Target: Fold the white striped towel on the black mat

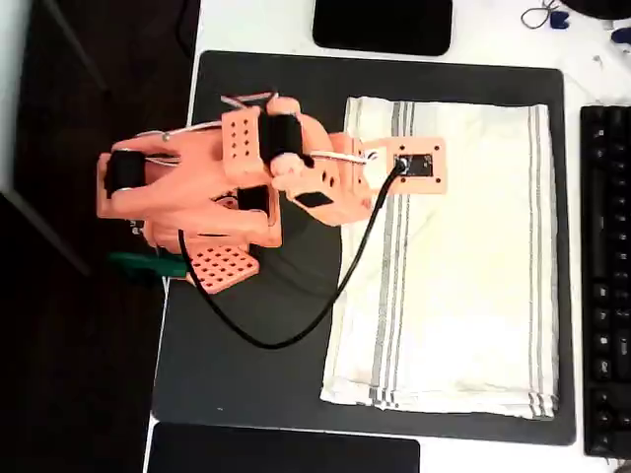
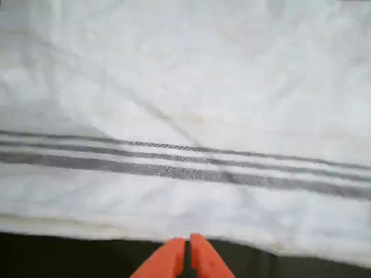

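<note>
At the bottom of the wrist view the hand (image 2: 186,246), fingers pressed together and empty, should spread and pinch the towel (image 2: 185,116) edge off the mat (image 2: 46,255) before lifting across.

The orange arm reaches rightward in the overhead view — its pincer (image 2: 186,250) closed (fingertips touching), holding nothing.

Support surface: white table (image 1: 256,25). Lying directly on it: the black mat (image 1: 246,374), beneath and extending to all sides of the gripper (image 2: 186,246); a black keyboard (image 1: 603,276) well right of the gripper; glossy black rectangles (image 1: 383,25) beyond and in front of it.
</note>
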Tool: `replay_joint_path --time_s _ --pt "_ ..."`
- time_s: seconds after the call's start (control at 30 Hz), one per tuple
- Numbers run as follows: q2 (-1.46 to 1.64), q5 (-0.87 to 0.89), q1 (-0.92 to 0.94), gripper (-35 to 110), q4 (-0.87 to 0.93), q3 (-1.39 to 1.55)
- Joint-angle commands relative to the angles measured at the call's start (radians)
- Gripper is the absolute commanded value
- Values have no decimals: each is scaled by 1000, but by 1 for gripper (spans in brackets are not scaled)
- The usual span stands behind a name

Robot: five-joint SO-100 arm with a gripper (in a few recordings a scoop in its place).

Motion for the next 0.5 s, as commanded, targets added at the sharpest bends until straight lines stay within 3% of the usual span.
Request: replay_joint_path --time_s 0.0,0.13,0.47 --pt "201 -11 9 0 -61 290" --pt "379 -18 58 0 -37 430" --pt "356 -17 60 0 -35 396"
